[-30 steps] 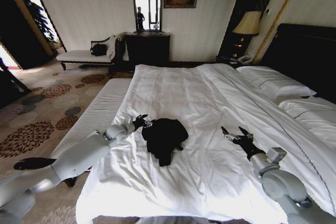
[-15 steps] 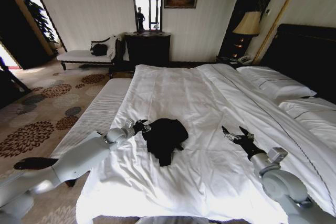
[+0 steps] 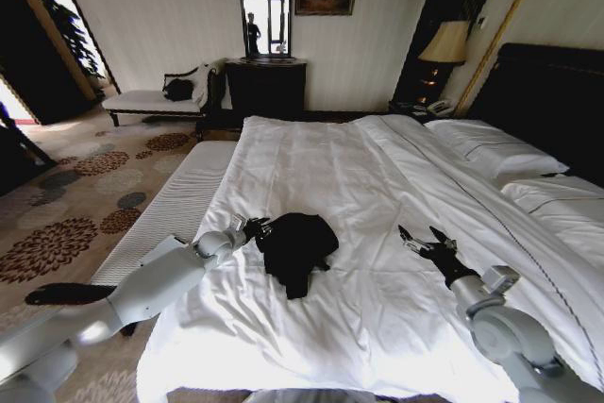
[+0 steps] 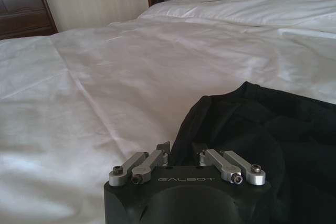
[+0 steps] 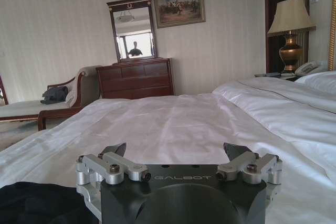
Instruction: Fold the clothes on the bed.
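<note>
The clothes are a black T-shirt (image 3: 300,243) lying crumpled on the white duvet of the bed (image 3: 377,167), towards its near left. My left gripper (image 3: 257,226) is at the shirt's left edge. In the left wrist view its fingers (image 4: 163,150) stand close together with the edge of the shirt (image 4: 262,140) between them. My right gripper (image 3: 422,237) hovers open low over bare duvet to the right of the shirt, holding nothing. In the right wrist view this gripper (image 5: 176,150) has its fingers wide apart, and the shirt (image 5: 37,200) shows as a dark patch at the corner.
A pale cushioned bench (image 3: 175,200) runs along the bed's left side. Pillows (image 3: 491,148) and a dark headboard (image 3: 547,92) are at the right. A dark dresser (image 3: 264,87), a lamp (image 3: 445,44) and a chaise with a dark bag (image 3: 176,89) stand by the far wall.
My left arm has come down a little at the shirt's edge. The shirt and my right arm have not moved.
</note>
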